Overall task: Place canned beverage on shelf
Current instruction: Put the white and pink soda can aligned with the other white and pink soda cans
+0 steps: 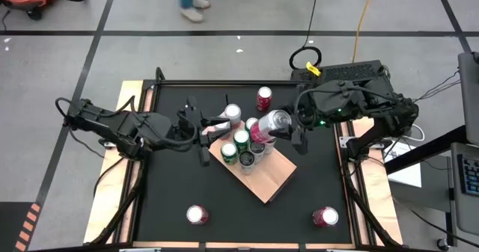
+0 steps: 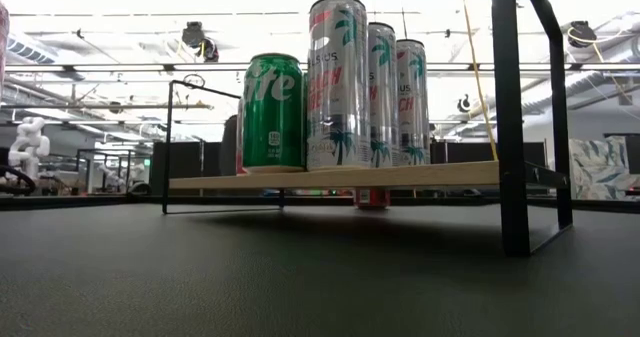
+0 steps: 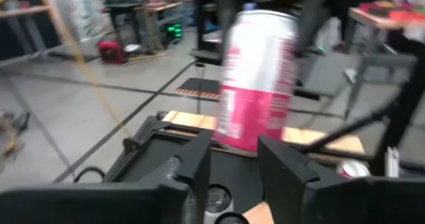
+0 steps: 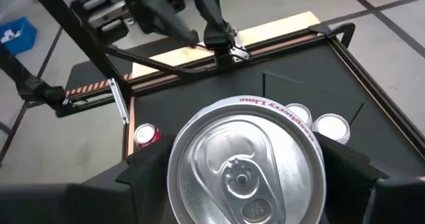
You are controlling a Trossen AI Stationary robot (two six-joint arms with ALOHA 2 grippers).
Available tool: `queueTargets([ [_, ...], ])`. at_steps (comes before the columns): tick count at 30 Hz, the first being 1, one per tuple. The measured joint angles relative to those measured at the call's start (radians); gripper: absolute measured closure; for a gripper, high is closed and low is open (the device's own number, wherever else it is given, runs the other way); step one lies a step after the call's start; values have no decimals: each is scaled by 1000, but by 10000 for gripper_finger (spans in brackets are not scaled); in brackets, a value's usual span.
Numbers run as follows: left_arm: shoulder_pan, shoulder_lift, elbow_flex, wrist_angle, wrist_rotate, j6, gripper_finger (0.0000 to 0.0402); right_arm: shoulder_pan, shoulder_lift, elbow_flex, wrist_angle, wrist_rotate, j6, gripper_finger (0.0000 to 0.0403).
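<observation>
Left pincer [image 3: 234, 159] is reached in from the left edge of the black-topped desk [image 1: 172, 185], near the far-left corner of the shelf. Its fingers [image 3: 192, 164] are seen part-way apart with nothing clamped. A pink and silver can is seen blurred just ahead of it; which can this is cannot be told. The arm is judged to be waiting or lining up.

The flat light-tan wood-grain shelf board with black corner rods [image 1: 266, 179] is set diagonally at mid-desk and raised clear of the top on its rods. Cans are bunched at its far-left corner, so most of the board is left bare for more. A green soda can [image 2: 272, 112] and three tall silver palm-print cans [image 2: 337, 82] are stood upright there, close together. A red can [image 2: 372, 199] is seen on the desk beyond, under board level.

The task's thing, a tall pink and silver aluminium beverage can [image 1: 271, 123], is held off the desk just beside the far edge of the shelf, tilted, next to the bunched cans. The right pincer [image 4: 246, 177] is closed around its body below the lid, one finger at each side, likely so it can be lowered upright. Placement is not yet done; knocking the neighbours is the risk.

Spare red cans are left on the desk: one near the far edge [image 1: 263, 97], one at the near edge [image 1: 197, 214], one by the near-right corner [image 1: 325, 217].
</observation>
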Motion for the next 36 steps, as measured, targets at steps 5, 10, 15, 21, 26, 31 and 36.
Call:
queueTargets([
  [5,-1,10,0,22,74,81,224,-24,13,0,0,2,99,129],
  [10,3,26,2,23,57,95,140,-37,30,0,14,39,192,127],
  [15,3,53,2,23,-15,137,77,-47,52,0,48,47,253,128],
  [21,9,91,2,24,-29,119,59,-49,83,0,105,52,315,128],
  [26,10,110,1,19,-95,61,58,-54,110,-1,144,52,349,128],
  [31,18,122,1,20,-136,82,58,-54,125,-1,185,47,355,128],
  [36,40,130,1,20,-97,45,58,-58,139,-1,226,44,355,128],
])
